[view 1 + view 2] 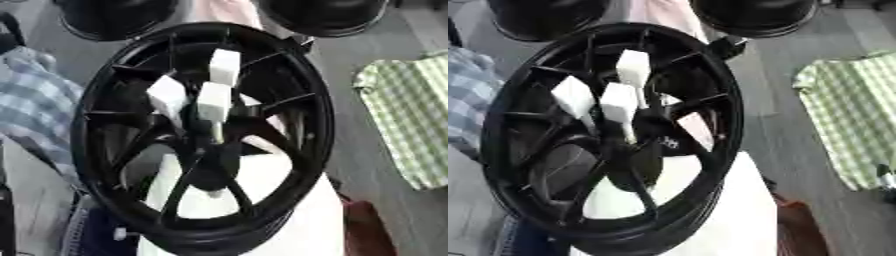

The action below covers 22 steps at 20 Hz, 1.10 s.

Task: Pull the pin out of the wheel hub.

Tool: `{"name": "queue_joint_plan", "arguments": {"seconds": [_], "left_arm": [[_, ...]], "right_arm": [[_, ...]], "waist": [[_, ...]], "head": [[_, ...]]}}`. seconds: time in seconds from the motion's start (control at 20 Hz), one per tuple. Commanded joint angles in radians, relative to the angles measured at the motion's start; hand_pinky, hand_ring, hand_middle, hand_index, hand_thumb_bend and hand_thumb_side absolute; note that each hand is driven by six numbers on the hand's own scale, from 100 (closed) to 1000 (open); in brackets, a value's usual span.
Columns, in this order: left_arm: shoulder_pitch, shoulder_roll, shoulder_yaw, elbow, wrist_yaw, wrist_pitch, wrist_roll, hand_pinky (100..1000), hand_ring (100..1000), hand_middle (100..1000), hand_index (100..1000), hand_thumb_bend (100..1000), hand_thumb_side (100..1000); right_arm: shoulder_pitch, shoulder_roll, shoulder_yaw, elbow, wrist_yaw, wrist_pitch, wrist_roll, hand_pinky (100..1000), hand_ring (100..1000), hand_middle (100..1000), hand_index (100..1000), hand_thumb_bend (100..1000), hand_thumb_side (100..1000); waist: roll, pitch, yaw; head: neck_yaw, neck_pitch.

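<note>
Soft even daylight; heavy blur throughout; faint glare on black wheel (203, 135)

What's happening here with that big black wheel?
A black wheel rim stands tilted on a white surface, seen from the robot's head camera. Three pins with white block-shaped heads stick out around the wheel hub. None has been pulled yet, and just a bit of one of the robot's hands shows at the right edge of the right eye view, so nothing is touching the pins right now. A green checked cloth lies off to the right.

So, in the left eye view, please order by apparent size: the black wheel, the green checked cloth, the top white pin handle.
1. black wheel
2. green checked cloth, cut by the frame edge
3. top white pin handle
</note>
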Motion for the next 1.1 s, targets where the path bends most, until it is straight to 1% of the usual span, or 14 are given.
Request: {"name": "queue_joint_plan", "arguments": {"seconds": [0.05, 0.25, 0.45, 0.6, 0.75, 0.9, 1.0, 1.1], "left_arm": [[-0.013, 0.013, 0.003, -0.021, -0.003, 0.002, 0.002, 725, 600, 537, 748, 117, 752], [-0.013, 0.013, 0.003, -0.021, -0.004, 0.002, 0.003, 724, 600, 536, 748, 117, 752], [-0.014, 0.014, 0.003, -0.02, -0.003, 0.002, 0.003, 723, 600, 536, 748, 117, 752], [-0.017, 0.017, 0.006, -0.02, -0.001, 0.002, 0.006, 722, 600, 536, 748, 117, 753], [-0.018, 0.024, 0.008, -0.018, 0.002, 0.001, 0.008, 721, 599, 536, 748, 116, 754], [-0.015, 0.037, 0.009, -0.014, 0.003, 0.0, 0.008, 720, 599, 535, 748, 115, 759], [-0.013, 0.046, 0.011, -0.009, 0.003, 0.0, 0.009, 720, 599, 535, 748, 115, 761], [-0.012, 0.054, 0.013, -0.006, 0.002, -0.001, 0.012, 719, 598, 535, 748, 115, 762]], "right_arm": [[-0.003, -0.023, -0.002, -0.016, 0.005, -0.003, 0.002, 457, 633, 498, 650, 420, 314], [-0.003, -0.023, -0.002, -0.017, 0.005, -0.004, 0.002, 457, 633, 498, 650, 422, 313], [-0.004, -0.023, -0.003, -0.019, 0.01, -0.004, 0.001, 457, 635, 499, 651, 440, 298], [-0.012, -0.026, -0.01, -0.039, 0.026, -0.006, 0.001, 460, 649, 511, 659, 485, 279], [-0.021, -0.043, -0.019, -0.109, 0.054, 0.003, 0.031, 469, 674, 534, 679, 545, 259], [-0.023, -0.101, -0.029, -0.229, 0.104, 0.01, 0.094, 494, 708, 565, 699, 594, 248], [-0.021, -0.169, -0.034, -0.324, 0.131, 0.003, 0.132, 515, 726, 583, 710, 615, 228], [-0.018, -0.252, -0.034, -0.413, 0.142, -0.014, 0.159, 531, 735, 592, 717, 628, 211]], "waist": [[-0.004, -0.016, 0.0], [-0.004, -0.016, 0.0], [-0.004, -0.015, 0.002], [-0.004, -0.01, 0.008], [-0.005, -0.003, 0.01], [-0.01, 0.003, 0.007], [-0.015, 0.006, 0.005], [-0.02, 0.009, 0.004]], "head": [[0.002, -0.01], [0.003, -0.006], [0.005, -0.008], [0.013, -0.014], [0.023, -0.016], [0.024, -0.017], [0.024, -0.019], [0.027, -0.02]]}}
